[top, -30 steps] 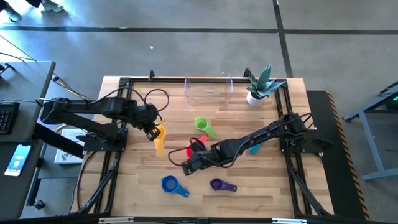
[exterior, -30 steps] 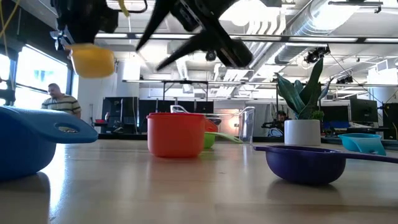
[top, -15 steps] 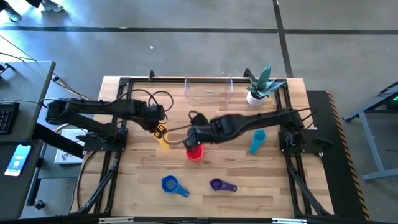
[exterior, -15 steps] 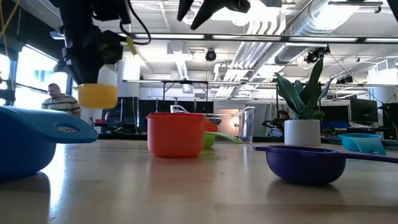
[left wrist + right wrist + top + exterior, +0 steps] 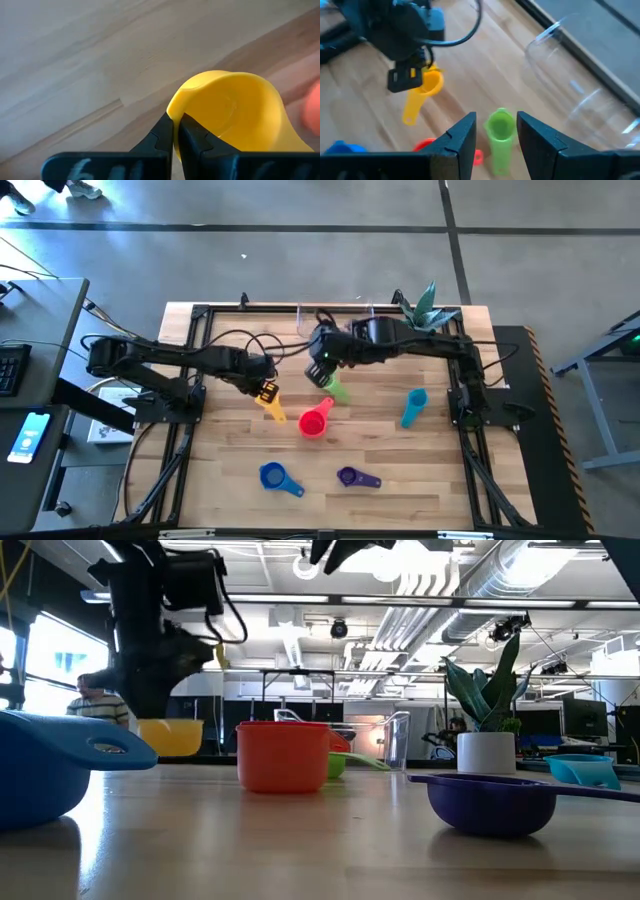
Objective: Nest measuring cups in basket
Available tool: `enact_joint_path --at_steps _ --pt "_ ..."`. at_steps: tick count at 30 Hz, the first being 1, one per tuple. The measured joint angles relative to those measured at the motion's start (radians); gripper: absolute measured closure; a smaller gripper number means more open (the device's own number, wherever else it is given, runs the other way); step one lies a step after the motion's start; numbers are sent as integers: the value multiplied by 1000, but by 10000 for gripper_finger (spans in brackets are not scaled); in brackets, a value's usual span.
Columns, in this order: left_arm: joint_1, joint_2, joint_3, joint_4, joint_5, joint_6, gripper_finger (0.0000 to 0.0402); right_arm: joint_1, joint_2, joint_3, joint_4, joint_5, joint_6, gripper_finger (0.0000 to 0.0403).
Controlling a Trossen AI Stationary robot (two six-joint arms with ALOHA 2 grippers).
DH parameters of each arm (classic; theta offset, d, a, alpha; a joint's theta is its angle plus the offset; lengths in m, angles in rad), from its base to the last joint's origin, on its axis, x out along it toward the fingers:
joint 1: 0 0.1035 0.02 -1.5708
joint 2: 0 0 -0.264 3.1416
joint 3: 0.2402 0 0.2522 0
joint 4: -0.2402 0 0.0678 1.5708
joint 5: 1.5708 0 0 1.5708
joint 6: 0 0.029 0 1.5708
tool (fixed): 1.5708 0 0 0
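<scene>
My left gripper [image 5: 264, 389] is shut on the yellow cup [image 5: 273, 406], left of the table's middle; in the low view the cup [image 5: 170, 737] hangs close above the tabletop under that gripper [image 5: 160, 680]. My right gripper [image 5: 322, 368] is open and hovers over the green cup [image 5: 335, 388], whose bowl [image 5: 500, 124] shows between its spread fingers, farther off. The red cup [image 5: 313, 423], light blue cup [image 5: 413, 408], blue cup [image 5: 278, 477] and purple cup [image 5: 355, 477] lie on the table. The clear basket [image 5: 570, 85] stands at the far edge, partly behind the right arm. My left gripper pinches the yellow cup's rim [image 5: 175, 116], one finger [image 5: 195, 140] inside the bowl and one outside. It comes from above, slanting down. The cup hangs upright below the fingers with its handle [image 5: 276, 414] pointing toward the near edge; whether its bottom touches the table I cannot tell.
A white pot with a green plant [image 5: 420, 308] stands at the far right corner beside the basket. Black frame rails [image 5: 195, 340] run along the table's sides. Bare wood [image 5: 230, 450] lies toward the near left. A person [image 5: 95, 700] shows in the room beyond.
My left gripper has carried the yellow cup toward the table's middle and down, from well above the table to just over it. My right gripper has swung from beside the red cup up and toward the far edge, and now hangs over the green cup.
</scene>
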Motion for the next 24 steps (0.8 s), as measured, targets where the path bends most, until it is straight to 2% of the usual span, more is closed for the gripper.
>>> enact_joint_path --at_steps 13,19,24 --pt "6 81 -6 6 31 -65 373 -66 -9 -23 -23 -43 -161 270" --pt "9 73 -6 42 35 -59 367 -71 -9 -23 -24 -41 -190 270" --pt "23 73 -6 49 65 -17 345 -71 -9 -23 -24 -40 -190 270"
